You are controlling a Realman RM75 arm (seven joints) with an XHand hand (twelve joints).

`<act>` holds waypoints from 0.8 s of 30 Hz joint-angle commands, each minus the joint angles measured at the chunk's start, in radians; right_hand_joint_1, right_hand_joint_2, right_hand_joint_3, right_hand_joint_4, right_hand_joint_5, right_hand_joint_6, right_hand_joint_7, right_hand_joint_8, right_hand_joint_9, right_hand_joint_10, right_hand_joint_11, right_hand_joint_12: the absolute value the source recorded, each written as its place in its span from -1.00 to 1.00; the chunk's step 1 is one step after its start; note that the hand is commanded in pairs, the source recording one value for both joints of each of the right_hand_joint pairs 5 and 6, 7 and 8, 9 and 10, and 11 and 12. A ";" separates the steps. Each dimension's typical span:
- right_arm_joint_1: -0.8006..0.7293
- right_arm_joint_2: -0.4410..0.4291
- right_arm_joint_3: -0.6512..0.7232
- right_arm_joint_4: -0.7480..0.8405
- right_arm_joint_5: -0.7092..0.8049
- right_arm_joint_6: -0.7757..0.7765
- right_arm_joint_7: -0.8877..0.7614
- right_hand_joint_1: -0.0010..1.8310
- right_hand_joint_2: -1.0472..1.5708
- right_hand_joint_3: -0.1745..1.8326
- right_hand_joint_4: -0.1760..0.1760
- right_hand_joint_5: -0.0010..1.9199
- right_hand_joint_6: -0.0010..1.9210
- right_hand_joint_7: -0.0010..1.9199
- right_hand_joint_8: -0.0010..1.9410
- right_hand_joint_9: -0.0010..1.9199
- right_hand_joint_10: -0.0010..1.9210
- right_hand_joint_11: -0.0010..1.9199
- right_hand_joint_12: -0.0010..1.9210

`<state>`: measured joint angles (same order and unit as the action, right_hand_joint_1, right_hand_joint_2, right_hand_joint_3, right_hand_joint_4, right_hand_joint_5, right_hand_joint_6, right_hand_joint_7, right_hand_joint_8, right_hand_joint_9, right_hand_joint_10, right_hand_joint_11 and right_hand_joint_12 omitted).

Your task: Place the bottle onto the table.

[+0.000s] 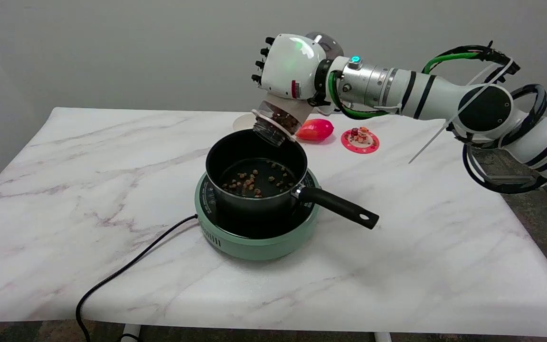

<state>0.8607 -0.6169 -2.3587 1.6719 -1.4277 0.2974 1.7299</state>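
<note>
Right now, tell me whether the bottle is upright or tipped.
Tipped: the right hand holds the bottle mouth-down over the pot.

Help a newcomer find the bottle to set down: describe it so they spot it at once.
Start at the green hotplate with the black pot mid-table. Just above the pot's far rim, the right hand holds the bottle tilted mouth-down. It is the only clear container, with brown pieces inside; the pink object behind lies on the table.

Light: bright, even, from overhead.
Shadows: soft, faint on the table around the cooker.
Glare: green sheen on the hand.
Focus: sharp throughout, slightly grainy.
</note>
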 commanded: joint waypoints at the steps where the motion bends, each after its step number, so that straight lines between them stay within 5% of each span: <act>1: -0.030 0.009 0.035 -0.031 0.292 -0.050 -0.003 0.70 0.38 0.01 0.00 1.00 1.00 1.00 0.98 0.42 0.42 0.24 0.24; 14: -0.056 0.045 0.170 -0.127 0.842 -0.061 -0.109 0.71 0.38 0.00 0.00 1.00 1.00 1.00 0.98 0.42 0.42 0.25 0.25; 21: -0.212 0.067 0.368 -0.180 1.040 -0.063 -0.109 0.72 0.34 0.01 0.00 0.98 0.98 1.00 0.98 0.41 0.41 0.24 0.24; 23: -0.234 0.099 0.337 -0.085 1.050 -0.052 -0.016 0.73 0.34 0.01 0.00 0.97 0.97 1.00 0.98 0.41 0.40 0.24 0.24; 24: -0.295 0.075 0.451 -0.216 1.171 -0.063 -0.109 0.73 0.33 0.02 0.00 0.96 0.96 1.00 0.98 0.40 0.40 0.24 0.24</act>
<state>0.8051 -0.5876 -2.2358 1.5946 -0.8246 0.2434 1.6651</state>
